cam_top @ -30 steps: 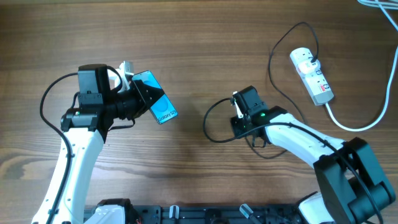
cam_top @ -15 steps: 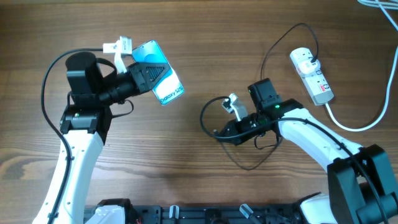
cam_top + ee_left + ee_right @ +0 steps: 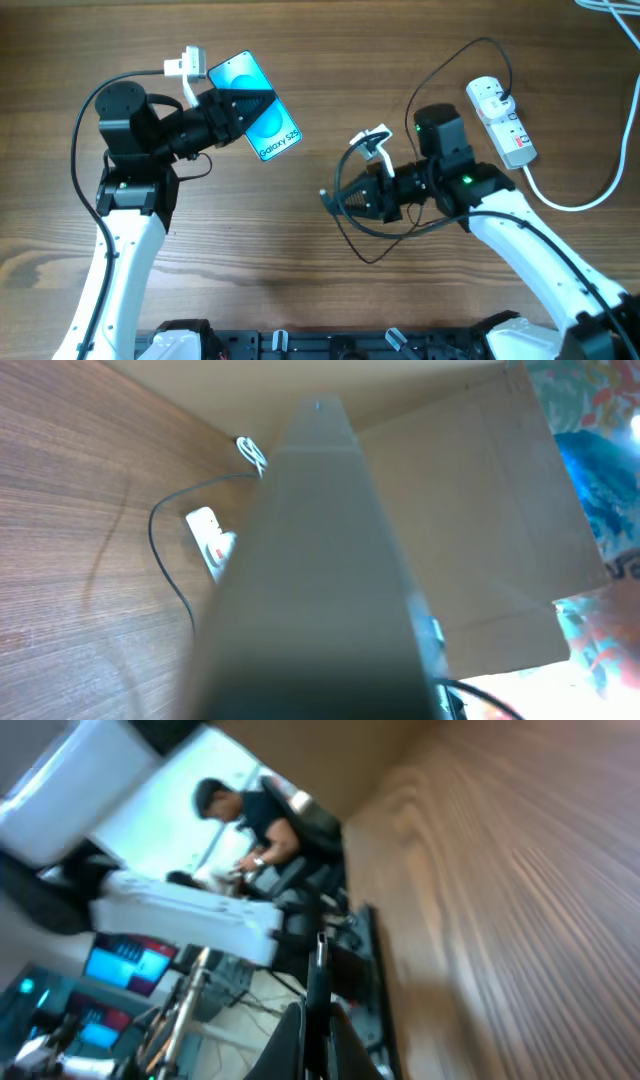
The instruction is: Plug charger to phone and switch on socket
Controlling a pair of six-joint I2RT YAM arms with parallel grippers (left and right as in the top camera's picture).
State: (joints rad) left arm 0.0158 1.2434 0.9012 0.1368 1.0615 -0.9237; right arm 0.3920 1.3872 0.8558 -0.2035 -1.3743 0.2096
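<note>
left tool (image 3: 232, 105) pinching the phone (image 3: 268, 126); right tool (image 3: 345, 196) pinching the charger (image 3: 486, 41)

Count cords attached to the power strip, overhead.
2. The black charger cable leaves the power strip's upper outlet, looping up and left; the thick white cord exits its grey lower end toward the right edge.

table: wood (image 3: 300, 60) | cardboard panel (image 3: 470, 530) | person, dark shirt (image 3: 258, 818) | blue screen (image 3: 112, 965)
</note>
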